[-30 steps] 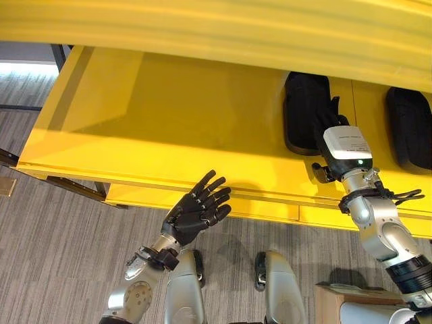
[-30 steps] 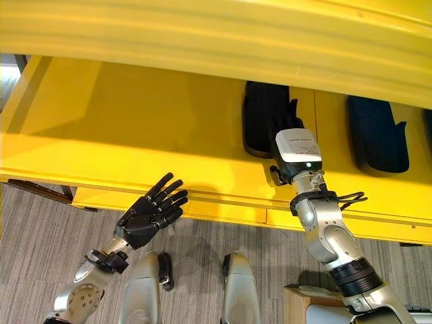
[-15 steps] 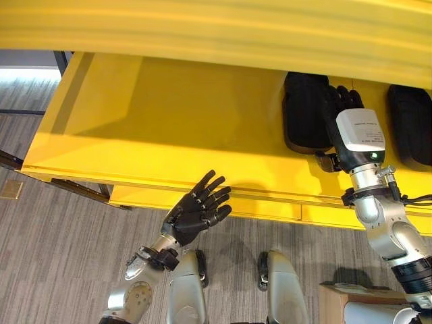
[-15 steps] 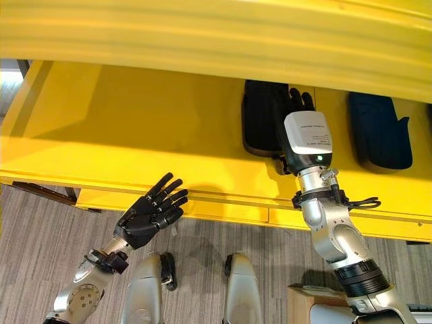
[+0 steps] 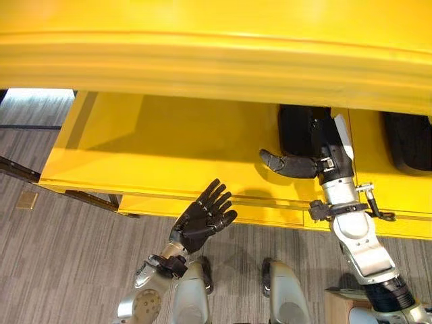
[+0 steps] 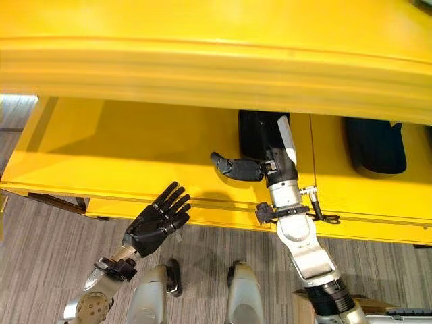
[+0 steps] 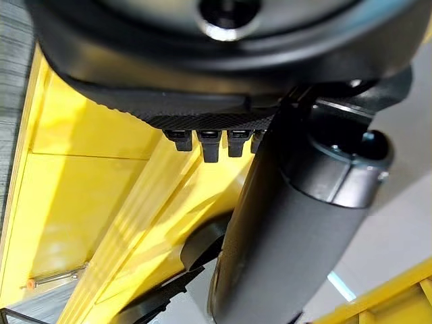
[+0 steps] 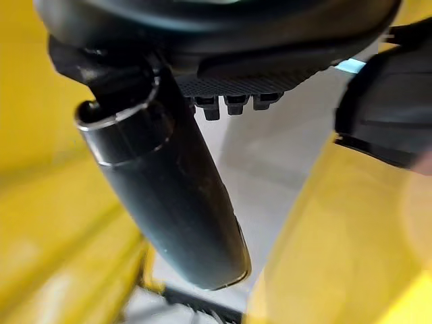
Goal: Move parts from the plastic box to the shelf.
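The right hand (image 5: pixel 317 158), empty with thumb extended, sits over the yellow shelf (image 5: pixel 169 142) beside a black part (image 5: pixel 295 128); lateral movement could knock it. The left hand (image 5: pixel 202 219) hovers open.

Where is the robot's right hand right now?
In the eye views, the right hand reaches over the yellow shelf, on the right side, in front of a black part.

Two black parts (image 5: pixel 295 128) (image 5: pixel 410 140) flat on the yellow shelf (image 5: pixel 169 142).
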